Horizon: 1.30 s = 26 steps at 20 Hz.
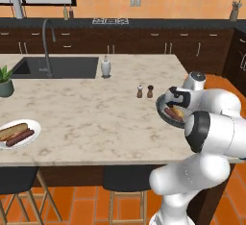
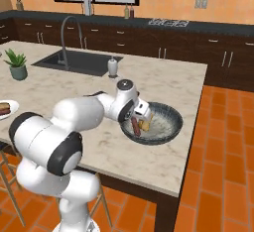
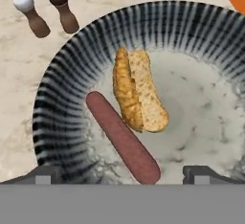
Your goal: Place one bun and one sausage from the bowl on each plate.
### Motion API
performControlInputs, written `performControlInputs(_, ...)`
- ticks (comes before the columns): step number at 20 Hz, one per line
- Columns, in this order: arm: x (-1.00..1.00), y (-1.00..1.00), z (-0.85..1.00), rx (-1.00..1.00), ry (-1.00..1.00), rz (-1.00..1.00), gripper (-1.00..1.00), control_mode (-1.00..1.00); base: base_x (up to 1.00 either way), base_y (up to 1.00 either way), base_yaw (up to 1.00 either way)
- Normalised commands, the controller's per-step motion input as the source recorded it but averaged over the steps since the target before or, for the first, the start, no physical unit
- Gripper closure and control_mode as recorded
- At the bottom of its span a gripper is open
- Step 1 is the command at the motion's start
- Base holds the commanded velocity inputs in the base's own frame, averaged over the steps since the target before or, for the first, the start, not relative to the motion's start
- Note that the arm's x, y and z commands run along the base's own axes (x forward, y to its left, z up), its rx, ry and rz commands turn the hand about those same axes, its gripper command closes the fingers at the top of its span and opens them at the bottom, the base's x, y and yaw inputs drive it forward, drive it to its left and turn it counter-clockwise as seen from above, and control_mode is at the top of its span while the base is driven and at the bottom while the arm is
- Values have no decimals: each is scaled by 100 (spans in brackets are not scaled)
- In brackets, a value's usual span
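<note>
The bowl [image 3: 72,74], wide, shallow and dark grey with ribbed, striped walls and a pale mottled floor, sits near the right end of the marble island counter [image 1: 86,113]. The hand view looks straight down into it: a split bun [image 3: 138,96], golden crust on one half and pale crumb on the other, lies just beside a smooth reddish-brown sausage [image 3: 122,139], a long rounded cylinder. The right base view shows the bowl's full round rim [image 2: 173,122], which the arm largely covers in the left base view.

The gripper [image 3: 122,173] hangs over the bowl with its jaws spread wide and nothing between them; its dark fingertips [image 3: 45,174] stand either side of the sausage's near end.

In the hand view two small wooden shakers [image 3: 45,10], one white-capped and one dark-capped, stand on the counter just beyond the bowl. Far to the left, the left base view shows the white plate [image 1: 29,140] already carrying a bun and a sausage, near the counter's near edge. Farther back are a potted plant [image 1: 6,82], a dark sink [image 1: 62,68] with a curved grey faucet [image 1: 47,41], and a white soap dispenser [image 1: 105,67].
</note>
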Motion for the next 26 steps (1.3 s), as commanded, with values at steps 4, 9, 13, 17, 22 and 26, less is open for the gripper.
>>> performControlInputs(4, 65, -11, -37, 0, 10, 0, -100, -100, 0, 0, 0)
performControlInputs(9, 49, -22, -39, 0, 9, 0, -100, -100, 0, 0, 0)
performControlInputs(13, 34, -13, -39, 0, 6, 0, -100, -100, 0, 0, 0)
performControlInputs(17, 29, 0, -41, -1, 5, 0, -100, -100, 0, 0, 0)
performControlInputs(22, 17, 0, -33, -3, 4, 0, 100, -100, 0, 0, 0)
performControlInputs(26, -12, -2, 0, 0, -1, 0, 100, -100, 0, 0, 0)
